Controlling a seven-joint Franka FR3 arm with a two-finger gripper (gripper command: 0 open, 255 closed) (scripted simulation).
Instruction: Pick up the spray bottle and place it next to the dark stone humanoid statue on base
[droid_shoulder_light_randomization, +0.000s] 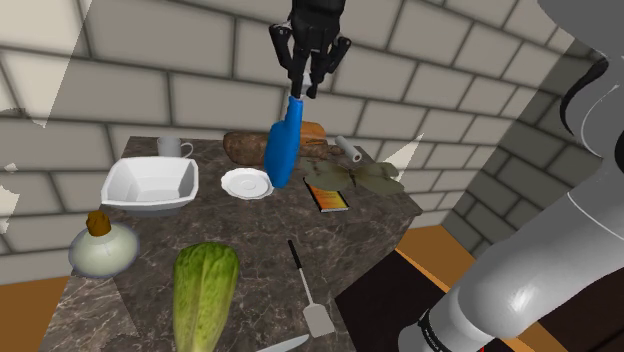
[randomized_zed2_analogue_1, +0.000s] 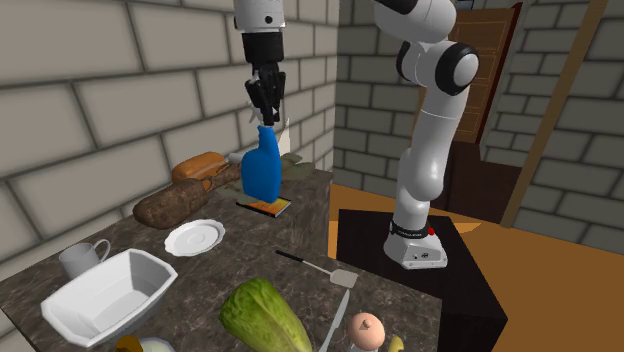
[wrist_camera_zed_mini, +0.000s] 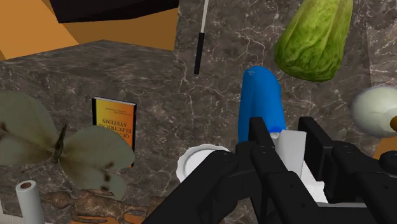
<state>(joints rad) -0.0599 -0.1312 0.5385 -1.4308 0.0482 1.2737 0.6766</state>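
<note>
My gripper (droid_shoulder_light_randomization: 303, 92) is shut on the white head of a blue spray bottle (droid_shoulder_light_randomization: 283, 150), which hangs tilted above the back of the dark marble table (droid_shoulder_light_randomization: 250, 240). In the second exterior view the bottle (randomized_zed2_analogue_1: 261, 172) hovers just over an orange book (randomized_zed2_analogue_1: 266, 207), under the gripper (randomized_zed2_analogue_1: 266, 118). In the wrist view the black fingers (wrist_camera_zed_mini: 261, 140) clasp the white head, and the blue body (wrist_camera_zed_mini: 261, 102) points away toward the table.
On the table are a white bowl (droid_shoulder_light_randomization: 150, 183), a mug (droid_shoulder_light_randomization: 172, 148), a small plate (droid_shoulder_light_randomization: 246, 183), a brown loaf (droid_shoulder_light_randomization: 248, 145), a moth figure (droid_shoulder_light_randomization: 365, 177), a lettuce (droid_shoulder_light_randomization: 205, 295), a spatula (droid_shoulder_light_randomization: 308, 290) and a round white vase (droid_shoulder_light_randomization: 103, 247).
</note>
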